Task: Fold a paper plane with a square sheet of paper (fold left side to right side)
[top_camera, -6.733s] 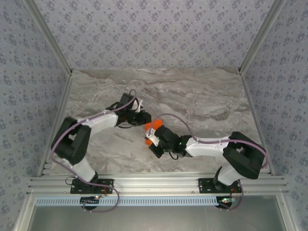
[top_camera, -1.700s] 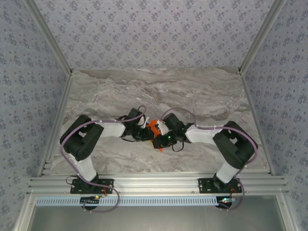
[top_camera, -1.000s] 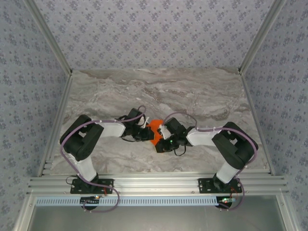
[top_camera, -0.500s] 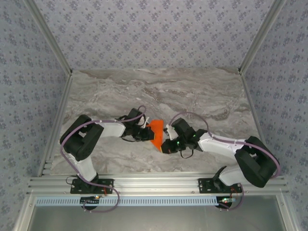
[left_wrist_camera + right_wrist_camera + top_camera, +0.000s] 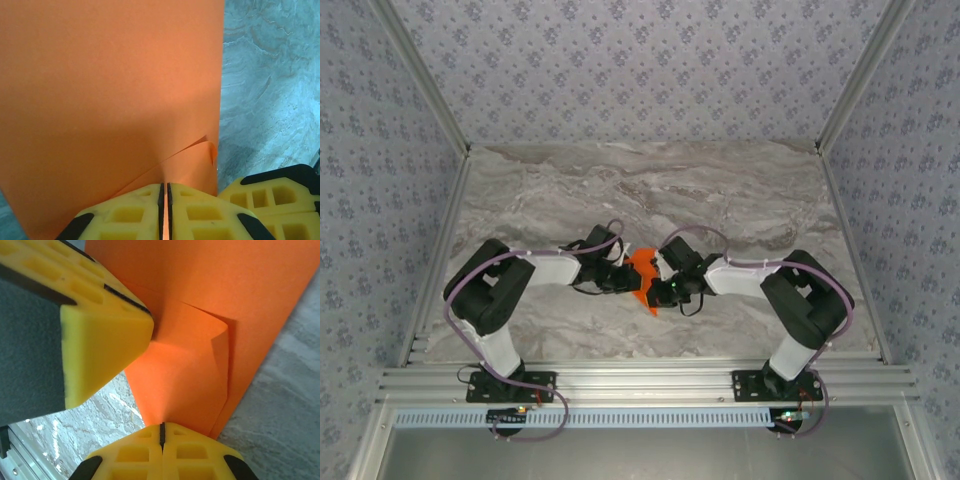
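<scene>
we see the orange sheet of paper [image 5: 642,276] near the middle of the table [image 5: 740,200], between both arms. left gripper [image 5: 165,189] is resting on top of it, a corner curling just beside the fingers. right gripper [image 5: 161,427] is clamped on the paper, a creased flap above it.

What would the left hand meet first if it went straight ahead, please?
The orange paper it rests on; it spreads directly ahead of the left hand. Beyond that, depth is unclear.
</scene>
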Available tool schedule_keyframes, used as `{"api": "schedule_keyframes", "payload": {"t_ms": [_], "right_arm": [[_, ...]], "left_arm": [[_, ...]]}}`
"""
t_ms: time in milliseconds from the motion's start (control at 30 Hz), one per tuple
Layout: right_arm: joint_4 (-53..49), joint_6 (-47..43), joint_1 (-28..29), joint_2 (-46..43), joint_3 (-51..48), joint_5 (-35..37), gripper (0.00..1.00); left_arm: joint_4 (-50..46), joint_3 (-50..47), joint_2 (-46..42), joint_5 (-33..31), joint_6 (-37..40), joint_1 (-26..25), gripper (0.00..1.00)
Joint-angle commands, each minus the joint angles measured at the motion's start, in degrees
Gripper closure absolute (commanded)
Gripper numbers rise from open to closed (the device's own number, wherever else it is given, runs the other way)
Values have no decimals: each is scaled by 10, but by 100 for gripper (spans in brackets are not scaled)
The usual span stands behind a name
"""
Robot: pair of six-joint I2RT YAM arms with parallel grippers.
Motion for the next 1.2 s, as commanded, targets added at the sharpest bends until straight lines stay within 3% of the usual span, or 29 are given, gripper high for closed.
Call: {"api": "schedule_keyframes", "payload": {"t_ms": [0,400,1167], "right_arm": [[-63,4,6,20,-10,49,100],[-67,5,5,35,-20,67,100],[-84,1,12,47,-4,69,100]], "left_arm": [[-23,-7,-37,-28,6,-1,86],[36,-64,-96,-26,-48,-68,95],[99,-115,-35,-94,-92,-77,100]]}}
